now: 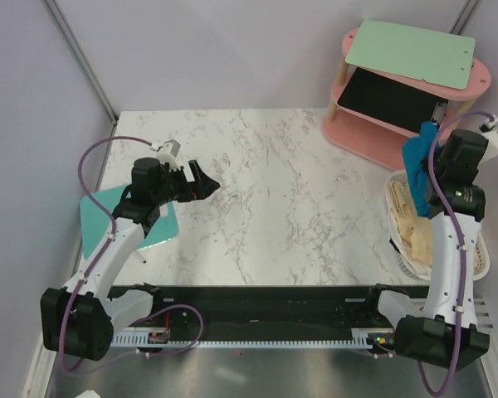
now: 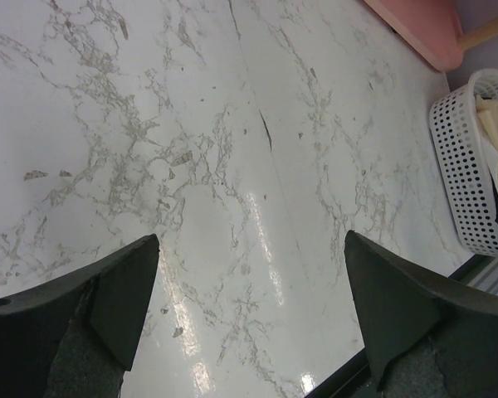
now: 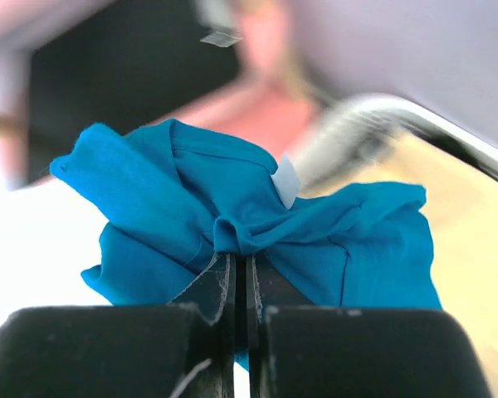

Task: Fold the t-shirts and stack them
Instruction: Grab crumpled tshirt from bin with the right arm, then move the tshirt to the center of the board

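Observation:
A deep teal-blue t-shirt point(image 1: 417, 172) hangs bunched in the air above the white mesh basket point(image 1: 401, 249) at the table's right edge. My right gripper point(image 1: 432, 143) is shut on its top. In the right wrist view the closed jaws point(image 3: 242, 259) pinch a fold of the teal cloth point(image 3: 166, 178), which has a small white tag point(image 3: 286, 179). Pale cream-yellow t-shirts point(image 1: 415, 225) lie crumpled in the basket. My left gripper point(image 1: 204, 180) hovers open over the left part of the marble table point(image 1: 274, 182), its fingers point(image 2: 124, 298) wide apart over bare tabletop.
A pink two-tier shelf point(image 1: 373, 143) stands at the back right with a mint-green board point(image 1: 411, 51) on top and a dark panel below. Another teal board point(image 1: 98, 217) lies under my left arm at the table's left edge. The basket point(image 2: 465, 166) shows in the left wrist view.

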Available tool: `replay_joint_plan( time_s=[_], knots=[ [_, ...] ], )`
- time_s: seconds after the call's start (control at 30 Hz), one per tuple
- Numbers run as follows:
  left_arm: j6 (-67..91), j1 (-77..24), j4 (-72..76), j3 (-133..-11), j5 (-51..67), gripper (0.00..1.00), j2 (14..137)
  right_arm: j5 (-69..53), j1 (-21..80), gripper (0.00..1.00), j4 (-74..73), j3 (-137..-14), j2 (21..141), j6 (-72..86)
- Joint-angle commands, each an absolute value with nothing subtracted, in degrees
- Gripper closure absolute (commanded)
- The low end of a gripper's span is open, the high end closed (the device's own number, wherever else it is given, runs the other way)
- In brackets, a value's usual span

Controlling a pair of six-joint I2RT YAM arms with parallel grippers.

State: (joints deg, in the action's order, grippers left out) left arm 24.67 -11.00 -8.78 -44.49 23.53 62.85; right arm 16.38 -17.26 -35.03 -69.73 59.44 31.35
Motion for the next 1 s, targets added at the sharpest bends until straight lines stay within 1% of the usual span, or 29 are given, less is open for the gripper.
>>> replay_joint_plan(
  time_s=[0.0,0.03,0.1,0.13,0.17,0.2,0.27,0.3,0.37,0.4,0.47,0.5,0.53,0.57,0.6,0.67,0.7,0.73,0.77,0.8,0.9,0.97],
  knots=[
    [23.47,-11.25,-10.98,-48.43,21.54,0.0,58.8,3.97,-11.62,1.0,-31.03,-80.74,63.87,28.13],
    [23.47,-11.25,-11.51,-49.12,21.19,0.0,58.36,1.17,-7.51,1.0,-31.29,-82.16,65.11,27.34],
    [23.47,-11.25,-12.65,-49.74,20.48,0.0,57.92,0.18,-2.57,1.0,-31.55,-84.8,68.71,26.37],
    [23.38,-11.25,-13.09,-50.36,20.22,0.0,57.92,-2.61,2.41,1.0,-31.29,-84.9,69.69,25.5],
    [23.47,-11.25,-13.36,-50.54,19.87,0.0,57.92,-3.33,4.81,1.0,-30.94,-84.64,71.79,25.14],
    [23.38,-11.25,-13.88,-50.62,19.78,0.0,57.92,-3.6,9.27,1.0,-30.15,-83.33,72.76,24.79],
    [23.38,-11.25,-14.24,-50.63,19.6,0.0,58.09,-4.31,13.69,1.0,-29.36,-81.31,76.53,23.56],
    [23.47,-11.25,-14.5,-50.63,19.6,0.0,58.18,-4.22,18.15,1.0,-28.14,-78.78,77.86,23.21],
    [23.38,-11.25,-14.76,-50.45,19.77,0.0,58.53,-2.39,22.57,1.0,-26.2,-75.69,81.8,22.5],
    [23.29,-11.25,-15.11,-50.45,19.78,0.0,58.8,-1.07,26.85,1.0,-23.76,-72.63,83.13,22.59],
    [23.03,-11.25,-15.38,-50.54,19.78,0.0,59.15,-0.35,30.83,1.0,-20.49,-69.89,87.51,23.38],
    [23.03,-11.25,-15.64,-50.62,19.78,0.0,59.32,-0.35,34.5,0.97,-18.48,-68.57,89.28,23.64],
    [22.77,-11.25,-16.17,-50.97,19.86,0.0,59.59,0.87,36.02,0.95,-18.28,-68.55,91.3,23.99],
    [22.68,-11.25,-16.61,-51.15,19.86,0.0,59.68,-2.08,37.43,0.93,-18.11,-69.08,95.41,23.99],
    [22.59,-11.25,-16.87,-51.41,19.69,0.0,59.76,-3.5,40.05,0.81,-18.02,-69.6,97.36,23.65],
    [22.32,-11.25,-17.31,-51.5,19.95,0.0,59.85,-6.4,42.7,0.63,-17.67,-70.22,100.45,23.21],
    [22.41,-11.25,-17.31,-51.5,20.13,0.0,59.94,-7.37,44.63,0.37,-16.62,-70.05,100.55,23.29],
    [22.67,-11.25,-17.4,-51.42,20.82,0.0,60.2,-7.56,45.26,0.23,-15.74,-69.7,99.33,23.99],
    [22.85,-11.34,-17.23,-51.42,21.27,0.0,60.9,-8.43,45.35,0.04,-14.43,-68.13,98.27,24.34],
    [23.03,-11.42,-17.05,-51.5,21.88,0.0,61.52,-8.44,45.26,0.02,-12.33,-67.59,97.04,25.04],
    [23.47,-13.44,-15.47,-51.5,23.73,0.0,64.85,-5.45,44.48,0.02,-12.13,-67.41,92.65,25.22],
    [23.82,-17.2,-13.46,-51.5,23.73,0.0,67.22,-2.91,43.42,0.02,-13.26,-67.85,90.62,25.49]
  ],
)
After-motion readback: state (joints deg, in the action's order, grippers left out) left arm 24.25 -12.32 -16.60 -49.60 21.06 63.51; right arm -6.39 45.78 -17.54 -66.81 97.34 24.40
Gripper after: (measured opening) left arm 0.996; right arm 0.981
